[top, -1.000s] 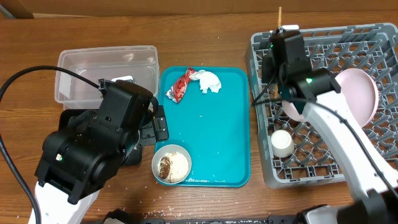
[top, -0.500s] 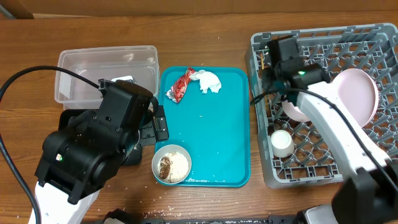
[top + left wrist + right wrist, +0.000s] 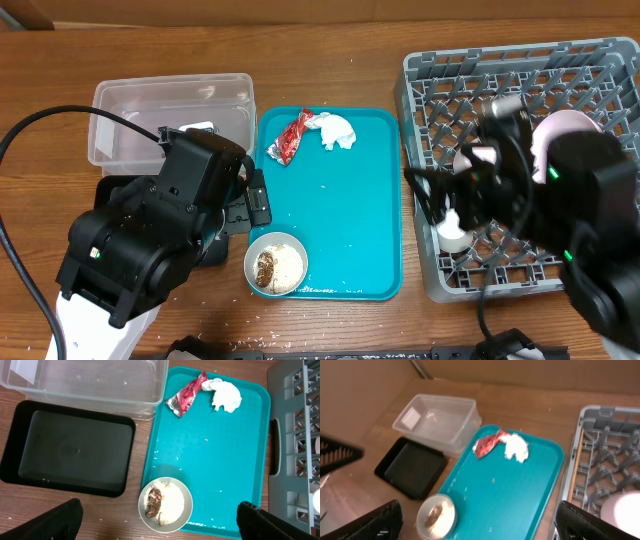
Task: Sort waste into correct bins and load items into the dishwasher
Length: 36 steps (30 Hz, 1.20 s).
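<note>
On the teal tray (image 3: 350, 220) a red snack wrapper (image 3: 289, 137) and a white tissue (image 3: 338, 131) lie side by side at the far end. A white bowl (image 3: 276, 263) of rice and brown bits stands at its near left corner. My left gripper (image 3: 160, 522) hangs open high above the bowl and holds nothing. My right gripper (image 3: 482, 522) is open and empty, raised over the left side of the grey dish rack (image 3: 520, 70). Chopsticks (image 3: 576, 465) lie along the rack's left edge. A pink plate (image 3: 565, 135) and a white cup (image 3: 452, 232) sit in the rack.
The clear tub (image 3: 90, 380) stands left of the tray, with the black tray (image 3: 70, 447) in front of it. Rice grains are scattered on the teal tray and on the wood near the bowl. My left arm (image 3: 150, 240) covers the black tray in the overhead view.
My right gripper opened and let go of the chopsticks at the rack's back left. The right arm then pulled back toward the rack's front. The left arm has not moved.
</note>
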Available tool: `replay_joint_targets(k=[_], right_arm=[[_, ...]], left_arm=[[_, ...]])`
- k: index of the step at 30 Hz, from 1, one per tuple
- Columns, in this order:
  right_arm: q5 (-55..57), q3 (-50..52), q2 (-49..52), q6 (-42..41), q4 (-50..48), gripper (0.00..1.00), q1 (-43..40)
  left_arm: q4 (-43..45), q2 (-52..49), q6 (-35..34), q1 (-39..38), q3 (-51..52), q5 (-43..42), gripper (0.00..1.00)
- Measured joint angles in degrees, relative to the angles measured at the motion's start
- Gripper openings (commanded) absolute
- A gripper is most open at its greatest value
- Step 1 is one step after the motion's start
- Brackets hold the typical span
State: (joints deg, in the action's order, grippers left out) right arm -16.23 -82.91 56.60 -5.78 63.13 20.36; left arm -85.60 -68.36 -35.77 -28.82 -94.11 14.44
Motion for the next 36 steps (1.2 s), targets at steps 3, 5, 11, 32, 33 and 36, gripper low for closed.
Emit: replay_joint_targets(k=[3, 5, 11, 32, 33, 36], right_arm=[[4.3, 0.0, -3.4, 0.0, 4.9, 1.0, 0.0], [8.4, 0.0, -5.2, 0.0, 6.5, 1.0, 0.0], [18.2, 1.8, -13.9, 2.9, 3.4, 1.0, -1.9], [19.7, 67.1, -55.4, 5.4, -38.7, 1.0, -16.6], [19.6, 70.8, -55.6, 5.4, -43.3, 1.0, -16.6], [19.6, 76.3, -55.7, 5.4, -52.8, 1.0, -16.6]], left_arm=[[0.0, 0.0, 0.0, 0.0, 0.0, 0.0, 1.0], [0.0, 0.0, 0.0, 0.0, 0.0, 0.0, 1.0], [0.0, 0.0, 0.0, 0.0, 0.0, 0.0, 1.0], [0.0, 0.0, 0.0, 0.0, -0.1, 0.4, 1.0], [0.0, 0.0, 0.0, 0.0, -0.1, 0.4, 1.0], [0.0, 0.0, 0.0, 0.0, -0.1, 0.4, 1.0]])
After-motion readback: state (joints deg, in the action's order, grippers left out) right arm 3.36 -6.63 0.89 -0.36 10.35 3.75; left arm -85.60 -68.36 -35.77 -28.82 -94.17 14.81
